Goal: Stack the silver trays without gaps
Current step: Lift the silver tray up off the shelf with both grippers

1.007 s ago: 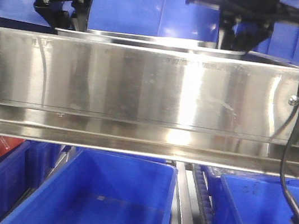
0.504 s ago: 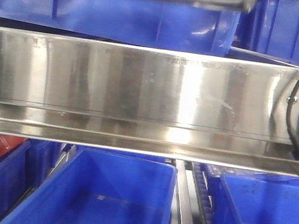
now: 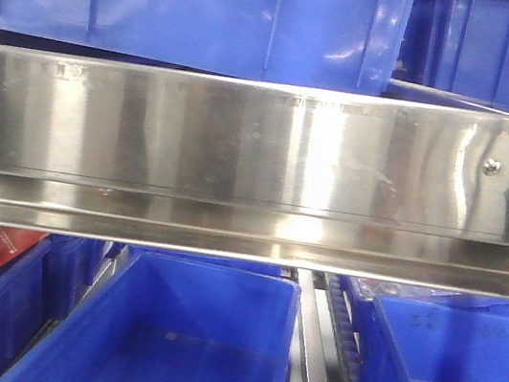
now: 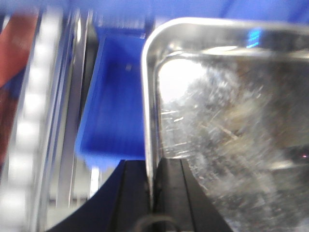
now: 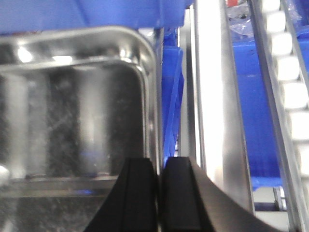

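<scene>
One silver tray [image 4: 227,121] fills the right of the left wrist view, scratched and shiny, held in the air. My left gripper [image 4: 153,166] is shut on its left rim, one finger outside and one inside the wall. The right wrist view shows the same kind of silver tray [image 5: 72,111] on the left, with my right gripper [image 5: 159,164] shut on its right rim. Neither the tray nor the grippers show in the front view. I see no other tray.
A long steel shelf rail [image 3: 262,144] with a screw [image 3: 493,167] crosses the front view. Blue bins sit above it [image 3: 215,10] and below it [image 3: 183,335]. A blue bin [image 4: 116,96] lies under the tray's left edge, and a roller track [image 5: 289,72] runs at its right.
The tray, held by both grippers just above the rail a second ago, rose to the top of the front view and has now left it upward.
</scene>
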Action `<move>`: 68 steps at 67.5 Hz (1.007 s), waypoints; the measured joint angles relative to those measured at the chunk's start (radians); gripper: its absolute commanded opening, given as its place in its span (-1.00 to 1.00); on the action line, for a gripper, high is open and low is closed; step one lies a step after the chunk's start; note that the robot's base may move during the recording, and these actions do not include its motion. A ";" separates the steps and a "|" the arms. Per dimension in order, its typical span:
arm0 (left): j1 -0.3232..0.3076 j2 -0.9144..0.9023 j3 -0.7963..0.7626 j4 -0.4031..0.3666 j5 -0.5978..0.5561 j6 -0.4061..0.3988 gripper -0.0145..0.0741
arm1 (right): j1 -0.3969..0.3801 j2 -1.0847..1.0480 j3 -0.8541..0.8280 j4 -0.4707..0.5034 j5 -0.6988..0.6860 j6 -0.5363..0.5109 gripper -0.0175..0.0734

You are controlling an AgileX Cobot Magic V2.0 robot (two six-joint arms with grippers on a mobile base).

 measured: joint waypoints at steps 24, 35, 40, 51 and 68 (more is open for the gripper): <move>-0.210 -0.151 0.208 0.096 0.020 -0.215 -0.69 | 0.297 -0.133 0.190 -0.187 0.115 0.314 -0.62; -0.227 -0.151 0.211 0.115 0.020 -0.225 -0.69 | 0.336 -0.137 0.194 -0.200 0.154 0.335 -0.62; -0.227 -0.151 0.211 0.117 0.020 -0.225 -0.69 | 0.336 -0.137 0.202 -0.200 0.155 0.338 -0.62; -0.227 -0.151 0.211 0.117 0.018 -0.225 -0.69 | 0.336 -0.137 0.205 -0.200 0.155 0.340 -0.62; -0.227 -0.151 0.211 0.105 0.018 -0.187 -0.69 | 0.336 -0.137 0.206 -0.200 0.155 0.340 -0.62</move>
